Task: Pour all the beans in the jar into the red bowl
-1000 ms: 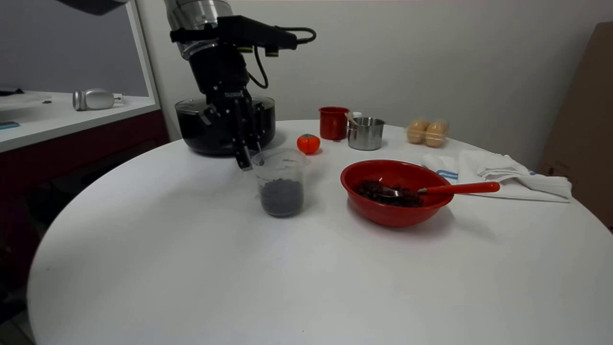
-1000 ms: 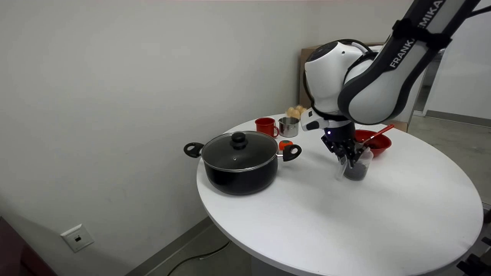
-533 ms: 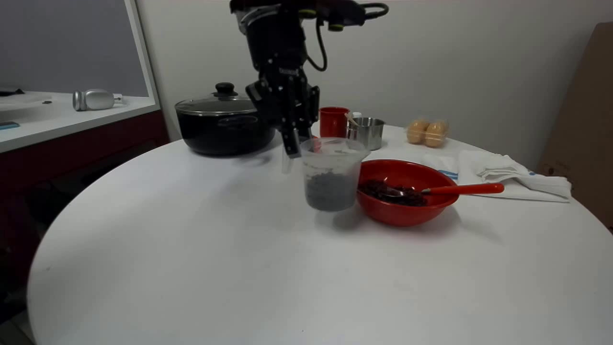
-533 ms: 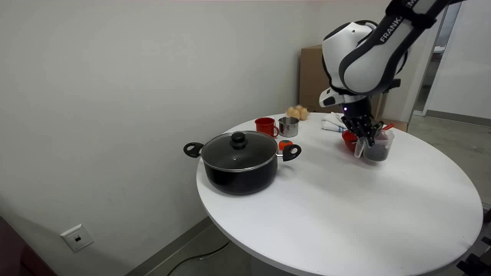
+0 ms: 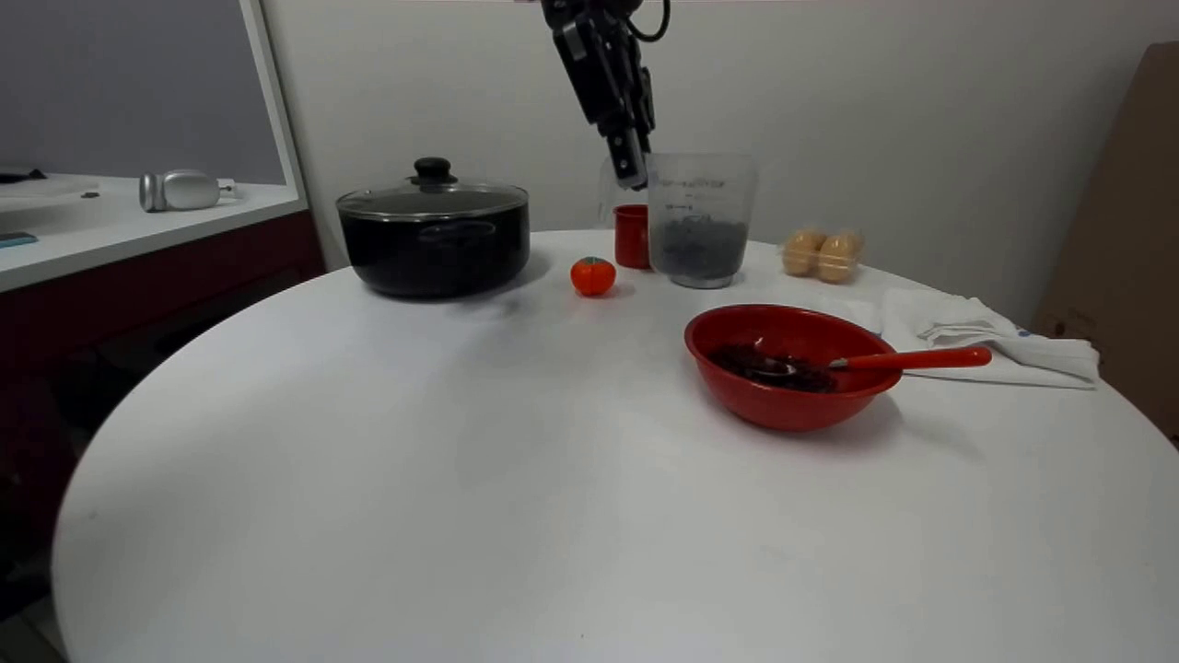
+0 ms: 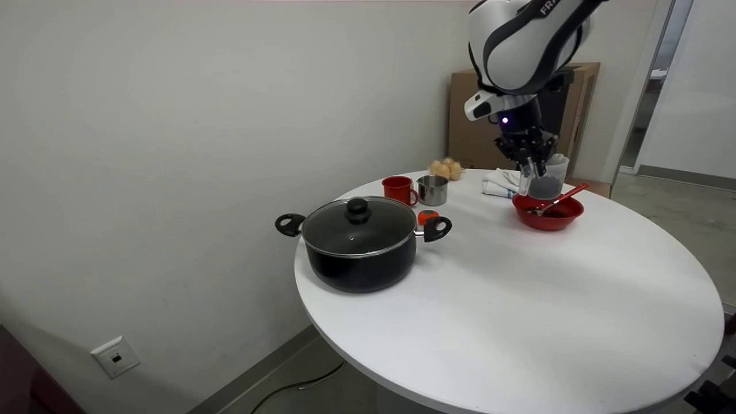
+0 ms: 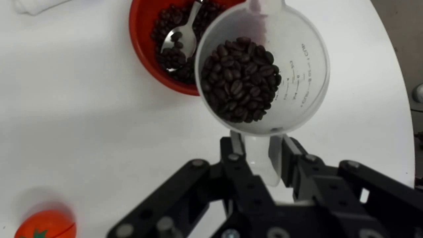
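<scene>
My gripper (image 7: 263, 145) is shut on the handle of the clear jar (image 7: 299, 76), one finger on each side. The jar is held upright in the air, also seen in both exterior views (image 5: 705, 180) (image 6: 556, 168). Dark beans (image 7: 236, 82) fill its lower part. The red bowl (image 5: 783, 405) stands on the table, with dark beans and a red-handled spoon (image 5: 921, 359) in it. In an exterior view the jar overlaps the back of the bowl (image 6: 548, 223). In the wrist view the jar's rim covers part of the bowl (image 7: 142, 39).
A black lidded pot (image 6: 359, 264), a red cup (image 6: 398, 188), a metal cup (image 6: 432, 191) and a tomato (image 5: 593, 275) stand on the table. Eggs (image 5: 822, 256) and a white cloth (image 5: 995, 341) lie near the bowl. A cardboard box (image 6: 468, 115) stands behind.
The gripper has carried the jar from low over the table up and across towards the bowl. The red bowl with its spoon has shifted slightly right in an exterior view.
</scene>
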